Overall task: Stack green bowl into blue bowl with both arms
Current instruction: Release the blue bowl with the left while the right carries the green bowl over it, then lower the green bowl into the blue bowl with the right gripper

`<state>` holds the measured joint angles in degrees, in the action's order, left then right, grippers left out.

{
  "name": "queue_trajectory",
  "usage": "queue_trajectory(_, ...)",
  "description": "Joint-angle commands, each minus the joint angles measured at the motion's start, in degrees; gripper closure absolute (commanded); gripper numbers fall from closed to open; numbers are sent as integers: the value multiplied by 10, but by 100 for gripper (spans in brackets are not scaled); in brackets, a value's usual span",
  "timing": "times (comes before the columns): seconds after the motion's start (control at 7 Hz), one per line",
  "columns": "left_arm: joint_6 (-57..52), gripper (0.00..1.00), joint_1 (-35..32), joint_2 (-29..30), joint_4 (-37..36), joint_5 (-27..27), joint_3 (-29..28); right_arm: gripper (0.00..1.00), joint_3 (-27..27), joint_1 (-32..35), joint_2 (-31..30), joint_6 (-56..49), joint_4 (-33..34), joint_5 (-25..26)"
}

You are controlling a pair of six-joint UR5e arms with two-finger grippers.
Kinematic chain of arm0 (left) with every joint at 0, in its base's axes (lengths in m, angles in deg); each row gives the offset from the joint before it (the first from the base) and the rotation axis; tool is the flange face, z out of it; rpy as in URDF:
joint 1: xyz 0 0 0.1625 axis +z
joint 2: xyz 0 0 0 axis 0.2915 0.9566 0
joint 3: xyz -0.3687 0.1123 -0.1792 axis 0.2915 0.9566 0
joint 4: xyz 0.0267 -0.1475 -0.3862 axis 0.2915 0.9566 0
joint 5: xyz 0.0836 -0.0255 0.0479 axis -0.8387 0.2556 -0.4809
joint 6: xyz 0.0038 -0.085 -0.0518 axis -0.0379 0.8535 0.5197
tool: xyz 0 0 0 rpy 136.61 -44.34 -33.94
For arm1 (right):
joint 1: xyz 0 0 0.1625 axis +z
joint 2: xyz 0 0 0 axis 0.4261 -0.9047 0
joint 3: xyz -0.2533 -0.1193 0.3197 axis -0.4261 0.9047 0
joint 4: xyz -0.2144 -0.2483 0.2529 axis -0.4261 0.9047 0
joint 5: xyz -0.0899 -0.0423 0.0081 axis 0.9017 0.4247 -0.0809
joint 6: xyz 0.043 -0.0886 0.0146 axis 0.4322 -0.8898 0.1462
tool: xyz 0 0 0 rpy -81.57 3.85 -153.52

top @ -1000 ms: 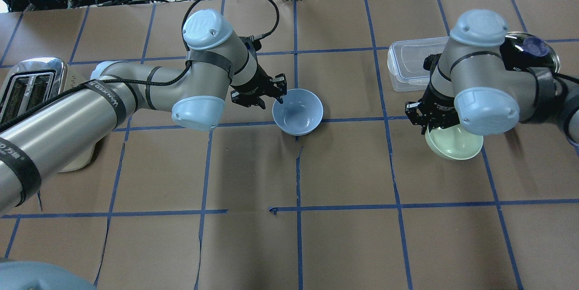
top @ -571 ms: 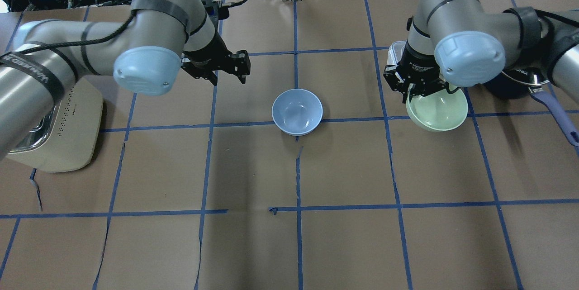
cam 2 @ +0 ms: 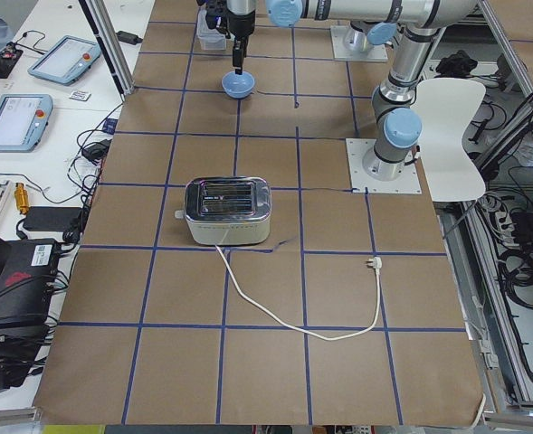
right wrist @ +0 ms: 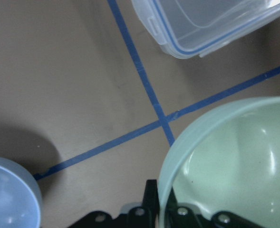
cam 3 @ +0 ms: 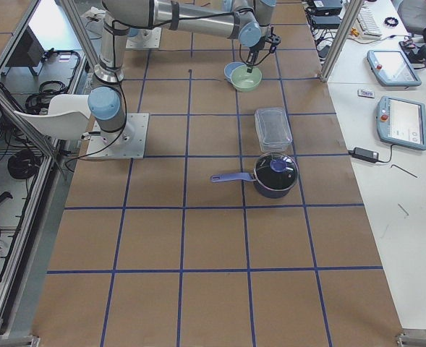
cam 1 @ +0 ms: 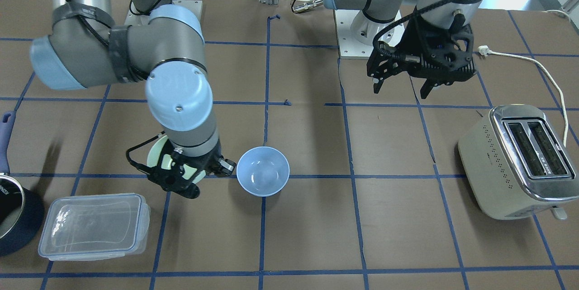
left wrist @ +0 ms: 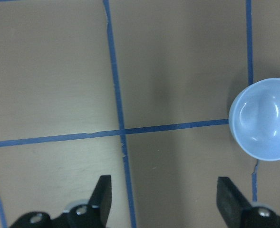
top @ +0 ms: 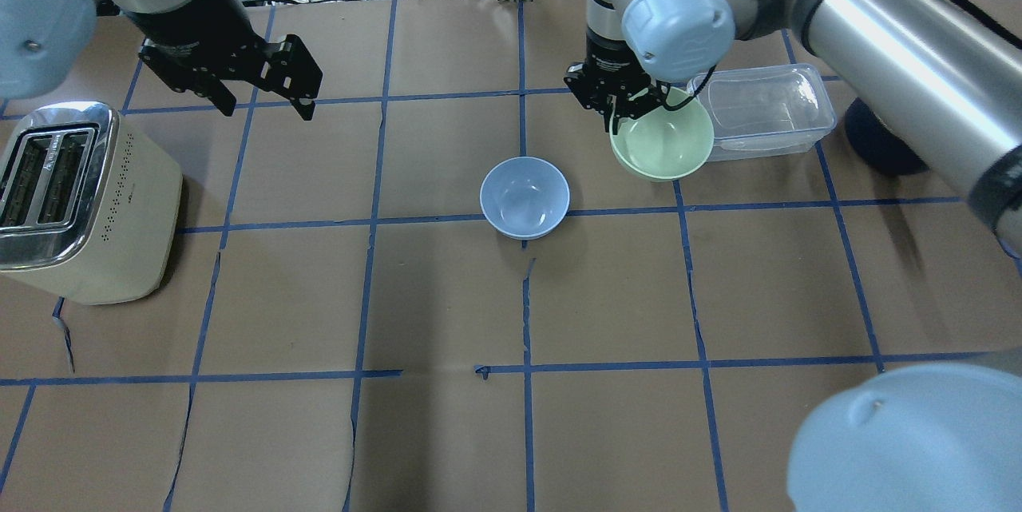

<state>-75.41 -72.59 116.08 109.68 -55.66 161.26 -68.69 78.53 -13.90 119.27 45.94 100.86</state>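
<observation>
Clamping the rim of the round mint-green bowl (top: pixel 667 143), the right pincer (top: pixel 616 119) holds it near the glossy periwinkle-blue bowl (top: pixel 524 197); the left pincer (top: pixel 267 107) gapes empty.

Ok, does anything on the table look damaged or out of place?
Mostly the blue tape: it is torn beside the blue bowl, on the robot's side. The toaster is unplugged, and its plug lies loose on the table.

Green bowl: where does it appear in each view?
Exterior front-facing: green bowl left of centre, mostly behind the right arm.
Overhead exterior: green bowl upper right of centre.
Exterior left: cannot make it out.
Exterior right: green bowl top centre.
Left wrist-mounted: not in it.
Right wrist-mounted: green bowl lower right.
Shared landmark: blue bowl, in all six.
</observation>
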Motion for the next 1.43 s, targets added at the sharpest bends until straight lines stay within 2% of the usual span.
queue_trajectory(0.0,3,0,8,-11,8,30,1,100,75,66,54,61,-11,-3)
queue_trajectory(0.29,7,0,8,-8,-11,22,3,100,80,97,77,99,-10,-35)
queue_trajectory(0.86,8,0,8,-7,-11,21,12,100,76,110,90,135,-15,-63)
queue_trajectory(1.0,8,0,8,-7,-12,22,13,96,76,110,92,131,-11,-61)
queue_trajectory(1.14,8,0,8,-7,-12,22,13,83,69,110,93,126,-12,-60)
queue_trajectory(1.29,8,0,8,-7,-12,22,14,65,52,110,93,127,-3,-56)
